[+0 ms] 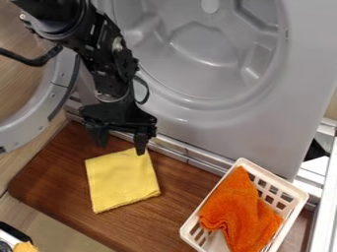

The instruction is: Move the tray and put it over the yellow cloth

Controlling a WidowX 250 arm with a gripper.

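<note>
White plastic, apparently thin and fairly stiff, forms the tray [301, 199], standing at the near right on the wooden surface [59, 172] and holding a crumpled orange cloth [242, 214]. At the left my gripper [121, 149] hangs above the far edge of the yellow cloth [121, 179], its jaws parted and holding nothing. I judge the load light, the orange cloth adding little weight. Best grasp: the middle of the tray's far edge, where the slotted wall stands largely bare, one jaw inside and one outside. Smooth plastic may slide or pivot under an off-centre hold, and the wall may flex if squeezed hard; a firm, moderate grip and a low, level lift should suit. The soft orange fabric could catch between my jaws.
</note>
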